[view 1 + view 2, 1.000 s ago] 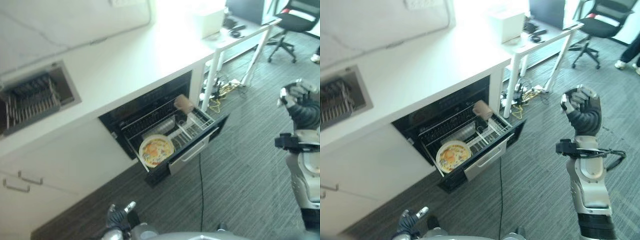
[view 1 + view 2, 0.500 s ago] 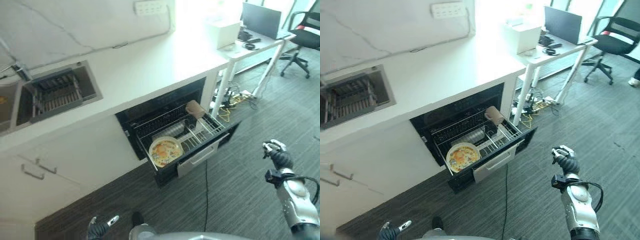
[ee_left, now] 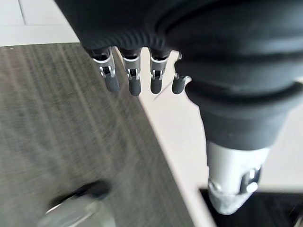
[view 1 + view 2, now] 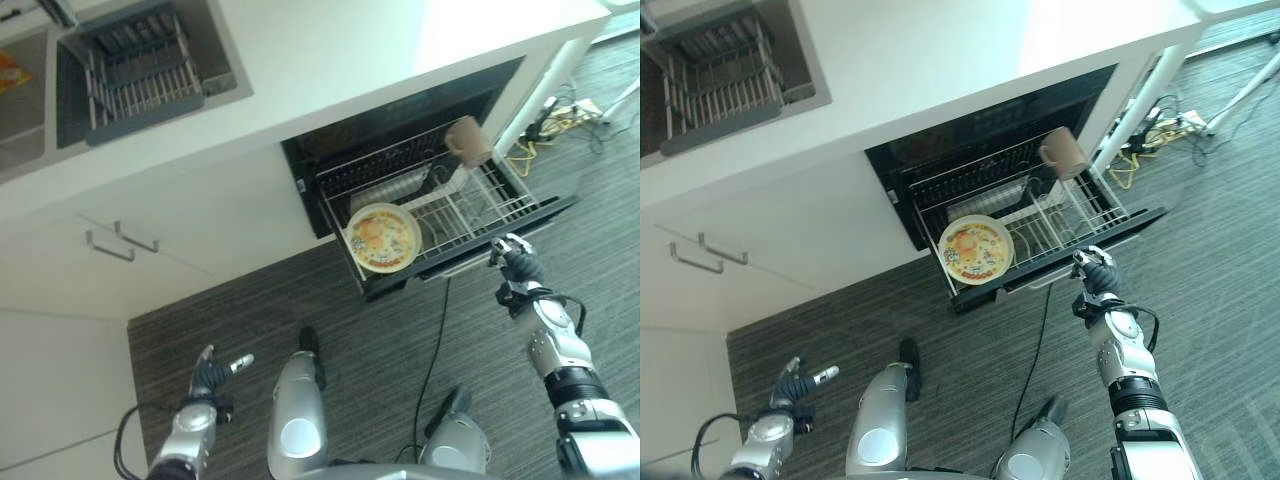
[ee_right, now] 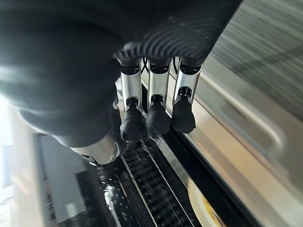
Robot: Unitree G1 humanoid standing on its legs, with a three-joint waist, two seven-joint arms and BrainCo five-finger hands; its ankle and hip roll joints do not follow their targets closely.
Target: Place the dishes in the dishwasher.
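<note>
Fingers of your right hand [image 4: 1095, 272] are curled in and close together, empty, at the dishwasher drawer [image 4: 1110, 228] front; press flat and square to slide it in over the plate [image 4: 975, 249].

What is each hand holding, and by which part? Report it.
Nothing. The left hand hangs open over the floor. The right hand is at the front edge of the dishwasher drawer, fingers bent, curled round nothing.

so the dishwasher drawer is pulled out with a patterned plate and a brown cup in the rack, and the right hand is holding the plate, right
Not quite. The dishwasher drawer is pulled out with the patterned plate and brown cup in the rack, but the right hand holds nothing: it is at the drawer's front edge, apart from the plate. The right eye view shows it.
</note>
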